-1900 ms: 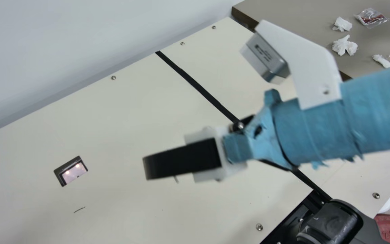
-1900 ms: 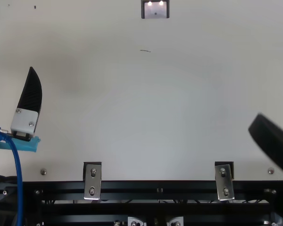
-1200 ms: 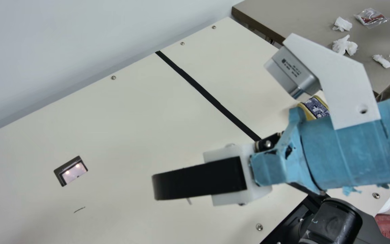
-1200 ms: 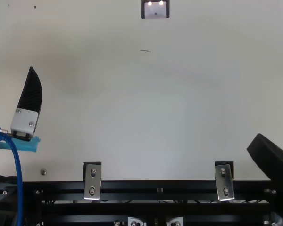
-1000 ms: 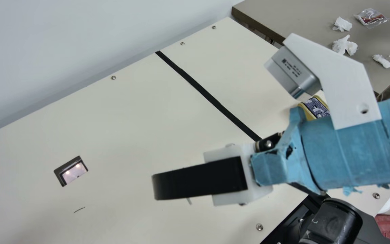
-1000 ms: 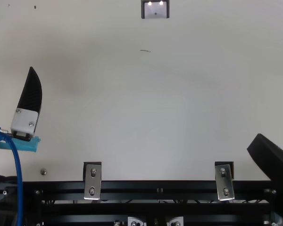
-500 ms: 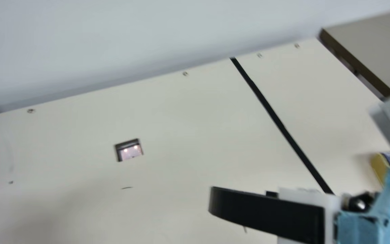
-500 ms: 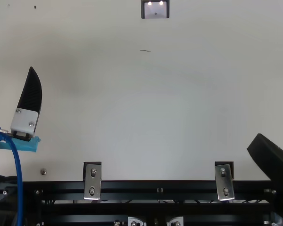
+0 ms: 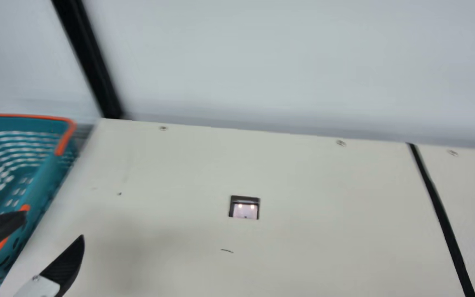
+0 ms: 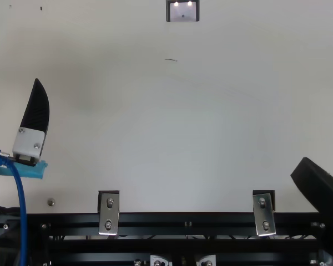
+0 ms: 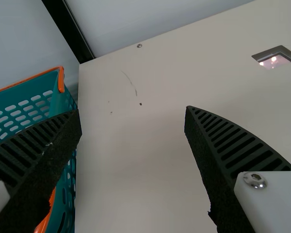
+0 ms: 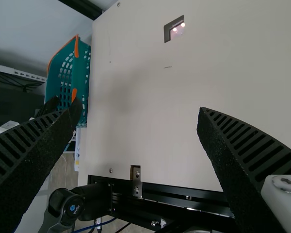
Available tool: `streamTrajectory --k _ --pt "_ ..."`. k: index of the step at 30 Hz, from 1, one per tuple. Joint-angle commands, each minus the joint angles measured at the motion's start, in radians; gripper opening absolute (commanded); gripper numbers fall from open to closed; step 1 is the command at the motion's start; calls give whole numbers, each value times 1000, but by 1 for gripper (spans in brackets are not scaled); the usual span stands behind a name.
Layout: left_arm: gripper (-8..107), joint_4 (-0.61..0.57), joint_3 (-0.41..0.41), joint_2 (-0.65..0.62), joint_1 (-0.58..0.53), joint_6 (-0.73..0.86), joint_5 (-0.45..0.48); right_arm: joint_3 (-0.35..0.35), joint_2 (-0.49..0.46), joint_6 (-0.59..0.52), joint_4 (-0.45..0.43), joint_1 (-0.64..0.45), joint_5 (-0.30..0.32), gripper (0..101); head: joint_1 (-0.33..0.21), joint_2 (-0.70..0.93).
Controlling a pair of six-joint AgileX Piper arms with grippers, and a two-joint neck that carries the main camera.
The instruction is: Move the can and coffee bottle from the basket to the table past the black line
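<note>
Cream table (image 9: 311,185) mid-frame; basket (image 9: 44,181), left edge. My left gripper (image 11: 133,109), right gripper (image 12: 140,104): wide. Hasty lowering may snag rim (image 9: 65,139).

A pale wall (image 9: 283,62) with a black strip (image 9: 90,57), possibly a post.

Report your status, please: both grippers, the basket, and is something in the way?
Left gripper open, empty, near basket. Right gripper open, empty. Basket rim may hinder.
</note>
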Motion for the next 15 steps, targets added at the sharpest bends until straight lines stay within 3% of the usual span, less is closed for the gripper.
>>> streamTrajectory --k 1,15 --pt "90 0 0 0 0 0 0 0 0 0 0 0 0 101 -29 62" --pt "90 0 0 0 0 0 0 0 0 0 0 0 0 101 -56 401"
